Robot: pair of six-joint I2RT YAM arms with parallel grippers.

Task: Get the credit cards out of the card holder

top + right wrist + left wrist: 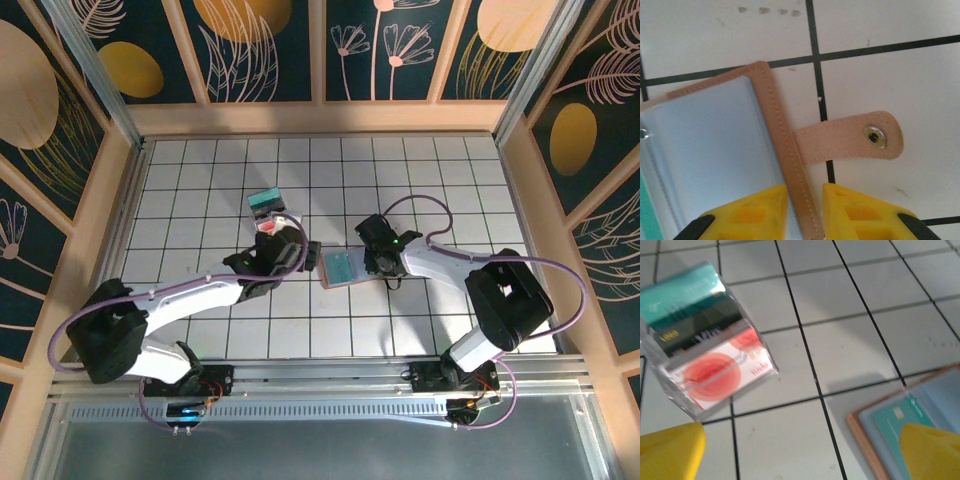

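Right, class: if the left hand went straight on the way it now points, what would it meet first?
Probably bare table tile: the open left hand aims between the clear card box and the open card holder, touching neither. Depth is unclear.

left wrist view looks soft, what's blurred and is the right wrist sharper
left wrist view: the clear card box is smeared, its print unreadable, glare on its teal top; right wrist view: sharp, stitching on the card holder and the snap on its tab crisp
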